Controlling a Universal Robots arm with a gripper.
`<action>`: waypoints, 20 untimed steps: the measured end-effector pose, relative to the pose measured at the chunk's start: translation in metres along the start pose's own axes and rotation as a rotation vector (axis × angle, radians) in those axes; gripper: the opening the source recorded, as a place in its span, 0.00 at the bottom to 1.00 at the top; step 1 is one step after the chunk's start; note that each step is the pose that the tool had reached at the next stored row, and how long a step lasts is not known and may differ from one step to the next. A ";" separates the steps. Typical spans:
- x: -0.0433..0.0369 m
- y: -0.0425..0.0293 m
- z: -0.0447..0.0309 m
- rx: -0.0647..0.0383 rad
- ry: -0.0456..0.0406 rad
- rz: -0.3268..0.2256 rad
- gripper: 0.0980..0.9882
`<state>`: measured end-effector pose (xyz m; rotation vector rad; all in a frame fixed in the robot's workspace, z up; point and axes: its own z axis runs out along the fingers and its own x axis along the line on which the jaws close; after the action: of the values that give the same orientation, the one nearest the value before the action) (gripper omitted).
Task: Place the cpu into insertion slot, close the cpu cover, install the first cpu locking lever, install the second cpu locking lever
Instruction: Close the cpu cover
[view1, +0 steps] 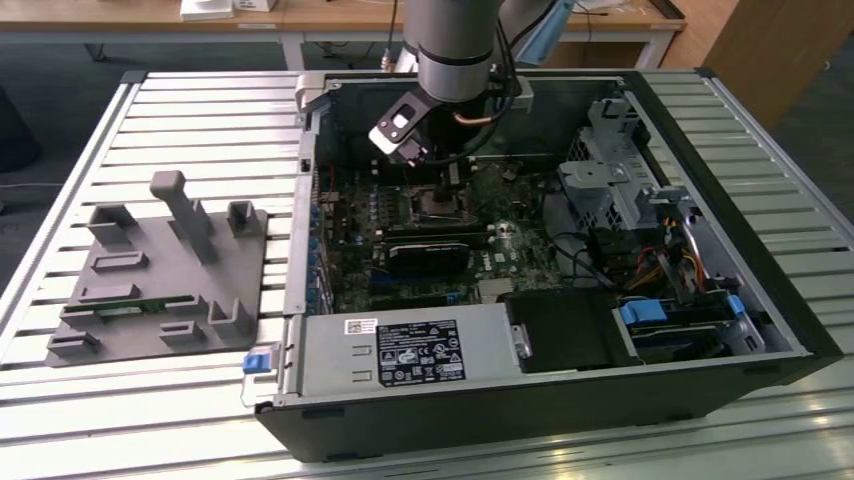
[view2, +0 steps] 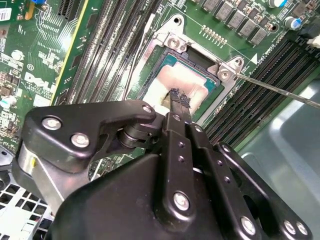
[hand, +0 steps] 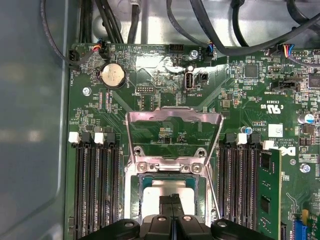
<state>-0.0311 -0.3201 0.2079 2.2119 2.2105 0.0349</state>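
Cpu seated; cover and levers not yet done

The cpu (hand: 187, 192) lies flat inside the slot (hand: 134, 200), so the first step looks finished. The cover (hand: 175, 116) stands raised on its hinge at one edge of the slot, not yet closed. One thin lever (view2: 280, 90) sticks out free beside the slot, so I judge that both levers remain to be installed. The end effector (hand: 170, 199) has its fingers pressed together and holds nothing. Its tips are on or just above the middle of the cpu, and I cannot tell if they touch. Hanging over the slot like this, it is in the way of the cover. Long black memory slots (hand: 95, 190) run on both sides of the slot. A memory card (hand: 267, 195) fills one of them, and a coin battery (hand: 112, 75) sits past the cover, away from the slot.
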 end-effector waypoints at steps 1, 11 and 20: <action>0.0000 0.0000 0.0000 0.000 0.0000 0.000 0.01; 0.0000 0.0003 -0.0074 0.000 0.0001 0.000 0.01; 0.0002 0.0009 -0.0314 0.000 0.0000 0.000 0.01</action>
<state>-0.0310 -0.3201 0.2392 2.2117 2.2107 0.0349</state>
